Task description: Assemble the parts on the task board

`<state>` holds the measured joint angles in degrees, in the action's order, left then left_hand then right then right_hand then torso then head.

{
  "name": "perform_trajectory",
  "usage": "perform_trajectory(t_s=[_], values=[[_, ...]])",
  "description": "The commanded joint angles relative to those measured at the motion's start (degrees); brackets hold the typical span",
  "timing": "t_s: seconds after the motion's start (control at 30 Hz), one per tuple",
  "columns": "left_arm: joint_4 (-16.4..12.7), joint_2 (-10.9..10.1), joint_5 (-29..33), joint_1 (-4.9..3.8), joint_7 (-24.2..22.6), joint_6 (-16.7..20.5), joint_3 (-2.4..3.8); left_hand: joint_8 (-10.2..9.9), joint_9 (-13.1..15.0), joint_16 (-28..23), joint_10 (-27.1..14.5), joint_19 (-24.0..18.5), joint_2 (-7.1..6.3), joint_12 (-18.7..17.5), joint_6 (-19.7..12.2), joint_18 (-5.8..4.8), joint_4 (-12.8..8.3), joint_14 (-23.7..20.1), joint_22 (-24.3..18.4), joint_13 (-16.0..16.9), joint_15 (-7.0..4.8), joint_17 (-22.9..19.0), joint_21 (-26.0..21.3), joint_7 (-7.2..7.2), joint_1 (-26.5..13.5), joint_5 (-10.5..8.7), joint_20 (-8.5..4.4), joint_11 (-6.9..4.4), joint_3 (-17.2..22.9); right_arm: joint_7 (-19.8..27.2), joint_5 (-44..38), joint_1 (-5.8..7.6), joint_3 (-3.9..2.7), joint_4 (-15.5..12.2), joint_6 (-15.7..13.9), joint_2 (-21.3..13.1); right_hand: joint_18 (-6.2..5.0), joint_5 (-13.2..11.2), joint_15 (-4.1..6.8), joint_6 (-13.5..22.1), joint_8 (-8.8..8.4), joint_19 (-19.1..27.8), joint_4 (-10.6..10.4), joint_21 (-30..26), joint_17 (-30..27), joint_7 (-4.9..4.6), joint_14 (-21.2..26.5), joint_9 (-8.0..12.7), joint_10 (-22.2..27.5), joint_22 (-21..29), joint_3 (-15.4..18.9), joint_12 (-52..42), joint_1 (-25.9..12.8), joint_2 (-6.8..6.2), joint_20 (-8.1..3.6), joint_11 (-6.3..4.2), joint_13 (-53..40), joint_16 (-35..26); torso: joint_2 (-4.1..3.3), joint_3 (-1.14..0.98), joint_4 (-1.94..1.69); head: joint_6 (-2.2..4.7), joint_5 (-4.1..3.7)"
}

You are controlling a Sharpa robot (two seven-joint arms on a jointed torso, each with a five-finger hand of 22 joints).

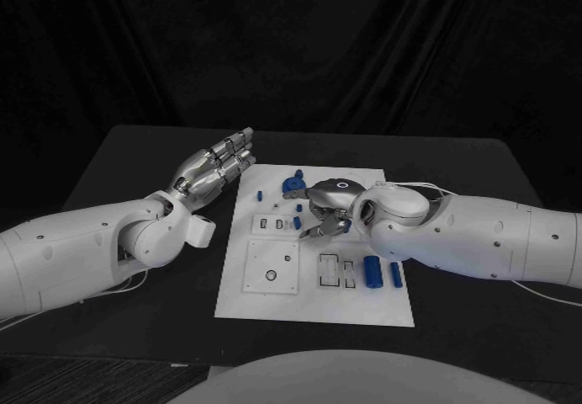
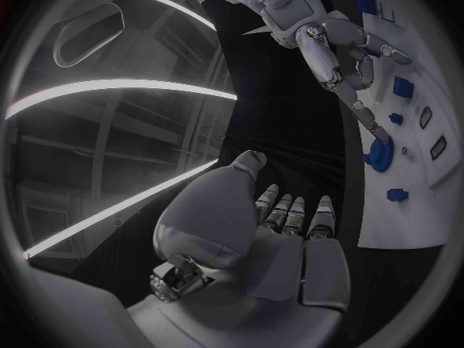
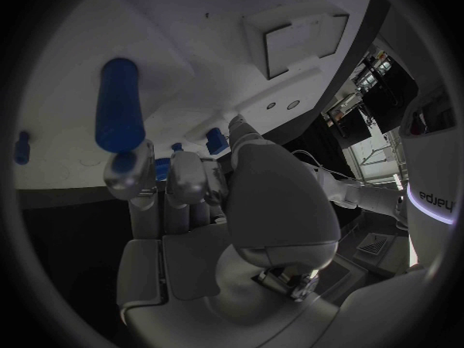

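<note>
Silver, the left hand [image 1: 216,165] hovers with straight fingers apart and empty, just off the left edge of the white rectangular task board [image 1: 243,305] near its far corner. Beside it, the right hand [image 1: 330,209] reaches down over the board's middle; whether it grips anything I cannot tell. Small blue plastic parts [image 1: 373,270] lie toward the board's right edge, a blue round part [image 1: 293,183] near its far edge.

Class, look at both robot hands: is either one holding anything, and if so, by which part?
The left hand holds nothing, fingers extended beside the task board. The right hand curls down over the board among blue parts; whether it grips one cannot be told.
</note>
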<state>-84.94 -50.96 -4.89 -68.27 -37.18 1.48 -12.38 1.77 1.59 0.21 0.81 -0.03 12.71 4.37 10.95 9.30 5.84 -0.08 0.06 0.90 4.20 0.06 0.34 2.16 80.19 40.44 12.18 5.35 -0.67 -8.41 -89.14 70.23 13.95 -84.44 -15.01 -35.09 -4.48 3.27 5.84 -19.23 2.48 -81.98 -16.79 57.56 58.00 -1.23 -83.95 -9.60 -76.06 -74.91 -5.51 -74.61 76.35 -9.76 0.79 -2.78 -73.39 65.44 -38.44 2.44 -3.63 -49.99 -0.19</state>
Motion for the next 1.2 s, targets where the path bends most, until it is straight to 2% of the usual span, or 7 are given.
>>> perform_trajectory(t_s=[0.03,0.53,0.57,0.77,0.93,1.1,1.2], values=[[-0.11,-0.19,0.03,0.07,-0.28,-0.70,0.05,0.12,0.06,-0.21,0.16,0.03,-0.07,0.04,0.20,0.98,0.13,0.08,-0.06,0.04,0.47,-0.06,-0.34,0.20,-0.47,-0.34,0.24,0.33,0.32,1.55,-0.37,0.31,-0.02,-1.09,-5.89,-0.96,-1.11,-0.22,0.32,-0.32,-0.04,0.02,-0.21,-0.39,-0.15,-0.04,-0.19,0.11,-0.01,-7.66,0.50,0.19,-0.17,-0.44,-0.39,-0.35,0.09,-0.42,-0.03,-0.02,0.01,-0.01,0.21],[-1.89,-2.59,0.03,-0.34,-0.53,4.23,0.08,0.72,0.31,-0.21,1.77,0.03,-2.09,3.63,2.85,1.01,-1.09,0.08,-0.06,0.69,0.60,-0.06,-0.34,0.89,-0.78,-3.43,0.40,1.30,0.32,4.15,-0.28,10.12,-0.05,-12.51,-16.52,-13.14,-1.30,-0.43,-0.25,-13.15,2.62,0.70,0.21,-2.23,-1.87,-1.06,0.62,-2.27,2.84,-7.32,-0.38,3.92,-4.45,4.81,0.04,0.38,4.08,-1.91,0.02,-0.09,0.07,-0.01,-0.03],[-2.24,-2.89,0.03,-0.55,-0.44,5.38,0.09,0.68,0.30,-0.21,2.17,0.03,-2.28,4.72,2.90,0.99,-0.71,0.08,-0.06,0.81,0.94,-0.06,-0.34,0.60,-0.73,-4.67,0.39,1.68,0.21,3.80,-0.03,10.78,-0.04,-13.07,-15.89,-14.23,-1.39,-0.07,-0.52,-21.52,5.01,0.94,0.36,-3.00,-2.45,-1.59,0.86,-4.39,3.39,-7.14,-0.55,4.80,-4.40,6.01,0.19,0.71,5.04,-2.48,0.02,-0.09,0.10,-0.01,-0.02],[-3.25,-3.45,-0.03,-3.50,0.83,12.25,0.09,0.77,0.55,9.96,11.37,6.64,-5.70,25.60,4.74,0.50,9.40,9.80,2.43,3.87,6.76,3.65,3.71,1.92,-2.56,-26.79,4.16,7.65,-6.00,4.43,4.83,12.51,0.13,-13.63,-14.16,-18.29,-1.72,-0.40,-1.25,-25.23,5.75,1.71,0.41,-5.70,-4.72,-2.71,1.63,-4.05,4.77,-6.53,-0.07,7.11,-4.06,7.46,0.86,1.64,7.47,-4.65,0.03,-0.06,0.25,0.42,-0.20],[-3.23,-3.52,-6.69,-5.17,5.18,16.59,0.09,0.75,0.60,26.65,18.83,25.42,-5.67,35.21,5.22,-2.19,10.79,26.48,7.66,6.98,9.94,8.59,14.34,3.91,-5.04,-29.66,4.66,11.04,-9.66,5.23,7.27,12.62,0.20,-12.33,-12.12,-19.44,-1.80,-0.38,-1.41,-25.74,5.65,1.86,0.43,-6.28,-5.32,-2.99,1.79,-3.83,5.21,-6.41,-0.04,7.79,-3.70,7.91,1.04,1.84,8.21,-5.20,0.33,-0.14,0.32,0.97,-0.50],[-2.54,-3.12,-17.11,-6.85,17.48,13.68,0.09,2.43,1.36,42.84,30.67,40.07,-4.56,47.11,12.18,-0.10,10.39,37.49,10.55,12.36,6.28,13.24,21.71,6.04,-1.55,-22.94,3.26,7.63,-10.15,6.88,7.84,12.43,0.22,-10.14,-10.72,-19.44,-1.83,-0.20,-1.60,-26.67,5.59,1.89,0.47,-6.49,-5.43,-3.11,1.83,-3.54,5.32,-6.39,-0.08,8.17,-3.07,8.56,1.27,2.00,8.65,-5.38,0.98,-0.49,0.97,0.64,-0.19],[-2.64,-2.79,-21.53,-7.64,26.63,9.87,0.09,4.51,2.02,51.14,36.72,45.81,-4.17,51.80,20.41,1.19,10.76,41.89,11.73,15.91,3.46,16.42,24.51,7.57,-1.67,-24.03,1.93,4.63,-11.53,7.46,7.82,12.21,0.24,-8.56,-10.01,-19.18,-1.88,-0.01,-1.61,-27.69,5.62,1.89,0.48,-6.73,-5.56,-3.11,1.82,-3.32,5.22,-6.37,-0.15,8.32,-2.43,9.02,1.38,2.01,8.92,-5.53,1.46,-0.78,1.59,0.51,-0.13]])
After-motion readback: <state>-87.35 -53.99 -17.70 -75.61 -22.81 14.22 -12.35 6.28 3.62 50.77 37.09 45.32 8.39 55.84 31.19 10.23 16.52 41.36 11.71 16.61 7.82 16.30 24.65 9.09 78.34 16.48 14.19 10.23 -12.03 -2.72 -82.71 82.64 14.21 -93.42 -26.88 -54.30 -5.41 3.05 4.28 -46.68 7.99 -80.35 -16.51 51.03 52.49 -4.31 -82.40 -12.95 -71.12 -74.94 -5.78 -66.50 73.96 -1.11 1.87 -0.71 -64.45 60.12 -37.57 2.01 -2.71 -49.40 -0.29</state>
